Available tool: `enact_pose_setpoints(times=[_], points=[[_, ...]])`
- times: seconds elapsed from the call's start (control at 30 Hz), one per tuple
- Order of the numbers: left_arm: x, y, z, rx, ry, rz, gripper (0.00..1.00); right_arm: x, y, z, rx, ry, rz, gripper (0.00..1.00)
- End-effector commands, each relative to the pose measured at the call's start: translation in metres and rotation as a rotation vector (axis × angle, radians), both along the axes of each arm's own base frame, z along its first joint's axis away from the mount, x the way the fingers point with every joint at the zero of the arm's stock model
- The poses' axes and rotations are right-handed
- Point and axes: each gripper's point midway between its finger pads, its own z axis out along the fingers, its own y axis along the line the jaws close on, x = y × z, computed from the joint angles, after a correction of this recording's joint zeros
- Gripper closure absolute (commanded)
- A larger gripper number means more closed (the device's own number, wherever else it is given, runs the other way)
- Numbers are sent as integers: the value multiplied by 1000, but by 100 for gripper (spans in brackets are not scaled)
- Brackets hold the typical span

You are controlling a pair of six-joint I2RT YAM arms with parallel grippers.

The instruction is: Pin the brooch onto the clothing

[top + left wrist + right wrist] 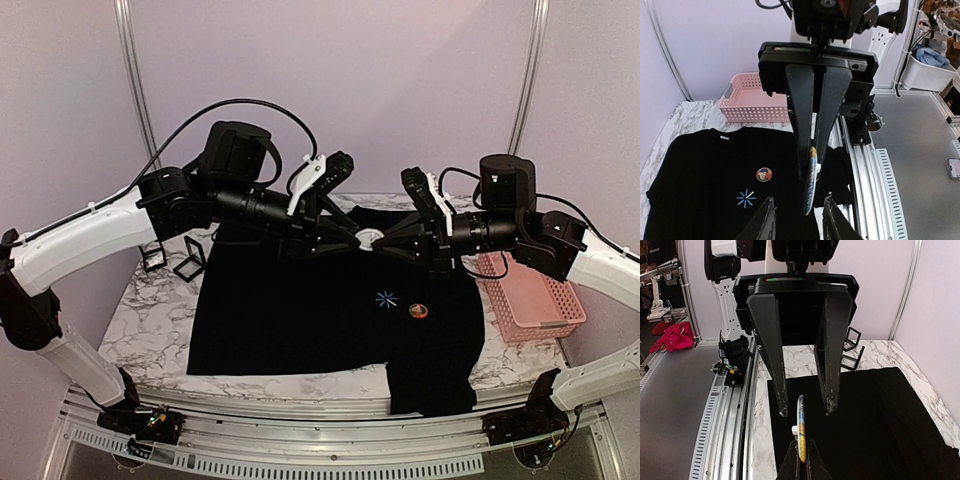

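Currently: right jaws clamped on the rim of a round brooch [801, 426], held edge-on above the black T-shirt [300, 320], centre of the top view. Left jaws face it and stand part open, fingers [771, 350] either side of the brooch, not touching it. T-shirt spread flat on the marble bench [150, 345], its lower right part hanging over the bottom edge. Blue starburst mark [386, 298] mid-shirt; second round brooch [418, 311] lies just right of it. Pink basket [530, 300] at frame right, beside the shirt.
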Motion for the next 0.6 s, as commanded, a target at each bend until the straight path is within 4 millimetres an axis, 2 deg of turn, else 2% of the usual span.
enact_pose_setpoints(times=[0.0,0.13,0.27,0.37,0.47,0.5,0.57], points=[[-5,-6,-14,37,8,5,76,1,-1,-3,-31,-7,3,100],[-7,-7,-16,37,21,2,91,-1,-1,-3,-31,-3,11,100],[-12,-8,-21,47,34,-14,100,-3,-2,3,-14,-7,15,100],[-14,-10,-19,30,42,-19,100,-2,-2,5,-3,-10,8,98],[-9,-11,-7,-23,41,11,100,5,-3,3,17,14,-40,74],[-7,-10,-3,-43,32,23,100,3,-3,3,31,15,-33,70],[-6,-10,5,-76,14,30,100,-1,-2,4,74,33,-18,69]])
